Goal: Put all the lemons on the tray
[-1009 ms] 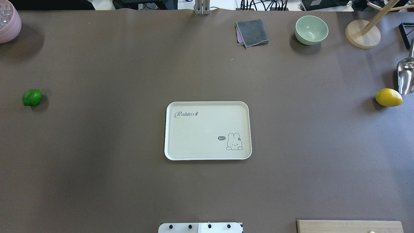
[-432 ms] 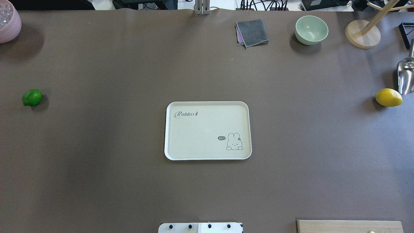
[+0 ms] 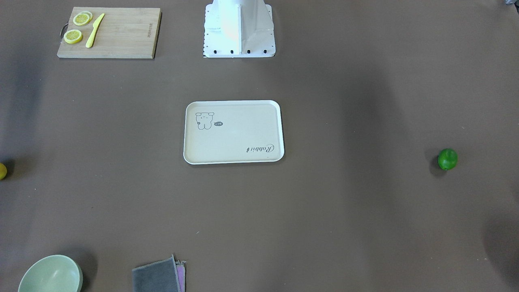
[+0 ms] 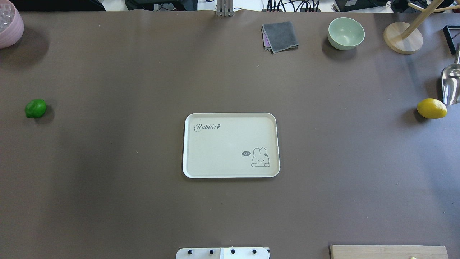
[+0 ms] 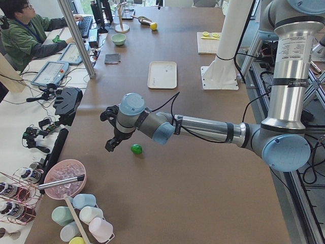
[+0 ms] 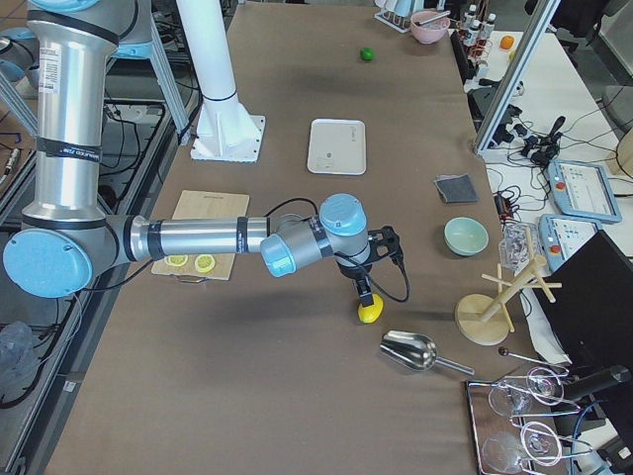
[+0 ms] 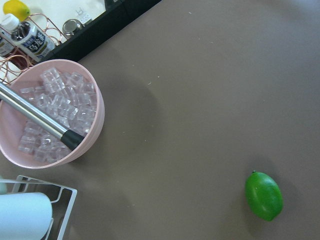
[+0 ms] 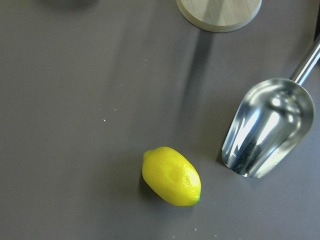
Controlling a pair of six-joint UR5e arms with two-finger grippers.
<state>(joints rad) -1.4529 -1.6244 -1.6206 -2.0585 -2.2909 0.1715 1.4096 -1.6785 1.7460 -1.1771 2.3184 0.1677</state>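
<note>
The cream tray [image 4: 222, 147] with the "Rabbit" lettering lies at the table's middle with nothing on it. The green lemon [image 4: 35, 108] lies far left on the table, also in the left wrist view [image 7: 263, 196]. The yellow lemon [image 4: 432, 108] lies far right, also in the right wrist view [image 8: 171, 176]. My left gripper [image 5: 108, 146] hangs high above the table. My right gripper [image 6: 364, 289] hangs well above the yellow lemon [image 6: 370, 311]. Both grippers show only in the side views, and both are open.
A metal scoop [image 8: 267, 130] lies close beside the yellow lemon. A pink bowl of ice [image 7: 50, 115] stands near the green lemon. A green bowl [image 4: 345, 33], a grey cloth [image 4: 280, 36] and a wooden stand [image 4: 402, 37] are at the back. A cutting board [image 3: 121, 36] holds lemon slices.
</note>
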